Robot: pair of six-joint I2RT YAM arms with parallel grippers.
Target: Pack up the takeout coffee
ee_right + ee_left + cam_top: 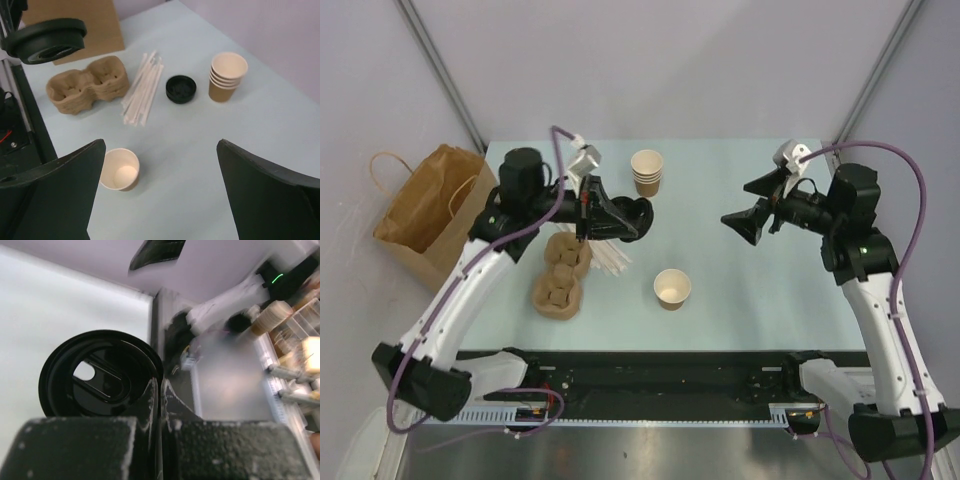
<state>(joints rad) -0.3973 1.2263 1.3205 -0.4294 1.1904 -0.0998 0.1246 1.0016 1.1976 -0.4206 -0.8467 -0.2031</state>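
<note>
so my left end effector (pixel 161 390) is clamped on the rim of a black lid (pixel 95 375), up over the straws (pixel 610 260) and the empty pulp carrier (pixel 560 272). right end effector (pixel 161 147) is spread wide, nothing in it. the single cup (pixel 119 169) stands lidless and empty on the worktop (pixel 750 300) near the front, apart from the stack of cups (pixel 227 77). right wrist cam shows a second lid (pixel 181 89) lying by the straws, hard to pick out from the top cam. paper bag (pixel 425 210) stands open at the left edge
</note>
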